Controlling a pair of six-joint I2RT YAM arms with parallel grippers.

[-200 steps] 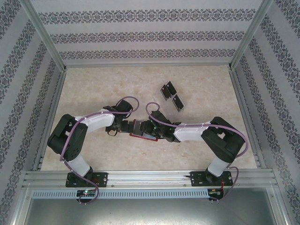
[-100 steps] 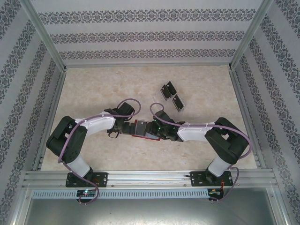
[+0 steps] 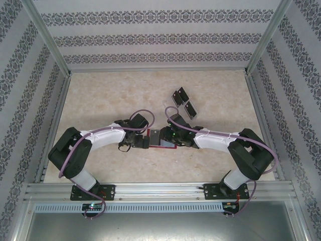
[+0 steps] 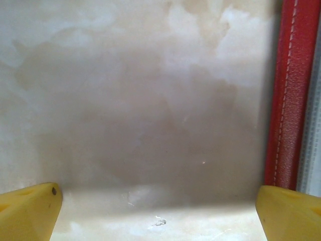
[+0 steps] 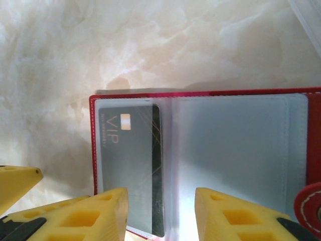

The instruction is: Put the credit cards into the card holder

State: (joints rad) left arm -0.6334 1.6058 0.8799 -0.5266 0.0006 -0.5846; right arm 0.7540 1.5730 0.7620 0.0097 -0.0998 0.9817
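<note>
text: VIP | on: credit card point(image 5: 131, 165) | in: card holder point(image 5: 225, 92)

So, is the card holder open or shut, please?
Open: the card holder lies spread flat, its grey pockets and a VIP card showing.

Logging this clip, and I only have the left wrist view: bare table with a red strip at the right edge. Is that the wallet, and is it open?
Observer: Yes. The right wrist view shows the red wallet lying open, grey pockets facing up.
Operator: Any card in it yet?
Observer: One dark card marked VIP sits in its left pocket.
Operator: Any cards outside it?
Observer: From above, one black card and a second black card sit past the wallet, toward the far wall.
</note>
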